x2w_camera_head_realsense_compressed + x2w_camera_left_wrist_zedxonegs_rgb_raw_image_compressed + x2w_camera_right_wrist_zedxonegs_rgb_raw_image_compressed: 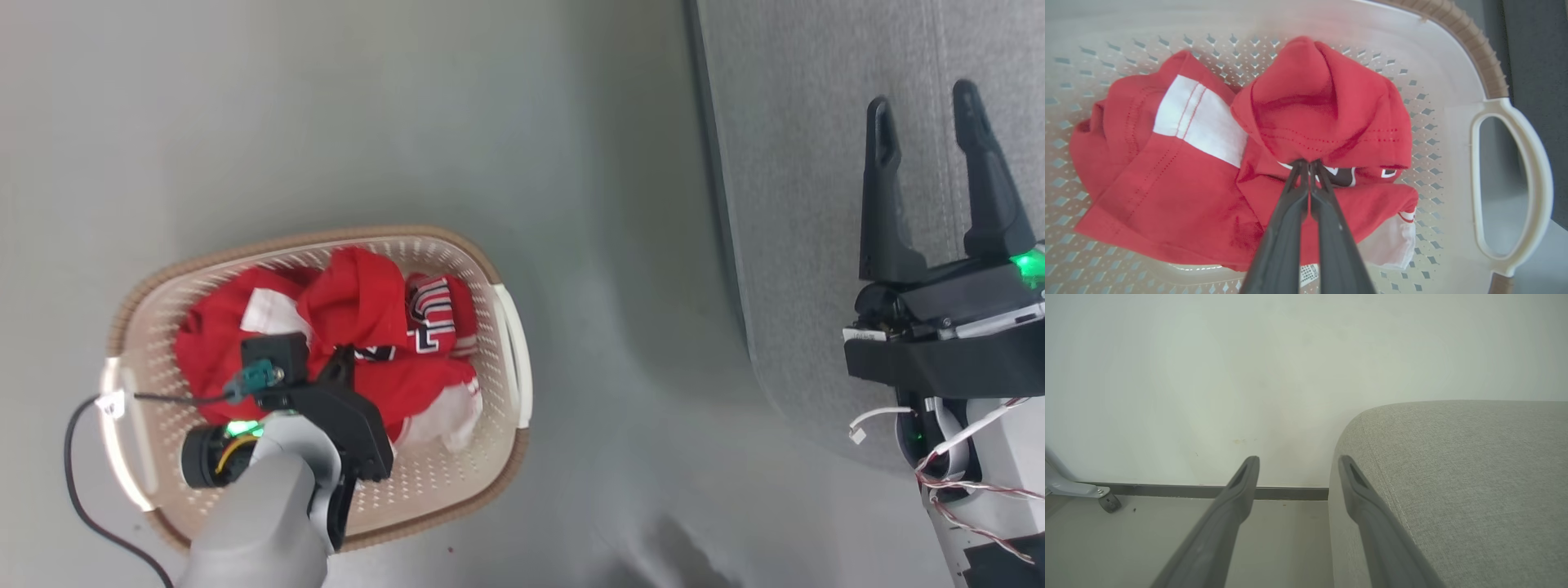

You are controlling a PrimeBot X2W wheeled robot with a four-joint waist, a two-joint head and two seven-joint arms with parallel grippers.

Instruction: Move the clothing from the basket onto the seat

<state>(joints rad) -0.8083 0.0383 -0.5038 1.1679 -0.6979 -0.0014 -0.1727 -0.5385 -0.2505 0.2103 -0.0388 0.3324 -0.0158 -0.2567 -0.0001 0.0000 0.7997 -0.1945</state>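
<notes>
The laundry basket (433, 482) sits on the grey floor (408, 122), at about 8 o'clock in the head view. It is cream with lots of little holes and a brown rim. A white handle (514, 351) is on its 3 o'clock side.

The red clothing (359, 302) is inside the basket, all bunched up. It has white patches, and a bit with white and dark stripes shows at the 2 o'clock side of the pile. One part of the red cloth is pulled up into a little hill.

The left gripper (1306, 165) reaches down into the basket from 6 o'clock. Its two dark fingers are squeezed tight together, and they pinch a fold of the red clothing right under the little hill. A thin black cable (77, 482) hangs from the arm at 9 o'clock.

The big grey sofa (800, 204) is at 2 o'clock in the head view, well apart from the basket. The right gripper (923, 98) is at 3 o'clock, over the sofa. Its two fingers are spread wide and hold nothing.

In the right wrist view, a pale wall (1290, 375) is behind the rounded sofa corner. A small wheel (1109, 503) stands on the floor at 9 o'clock.
</notes>
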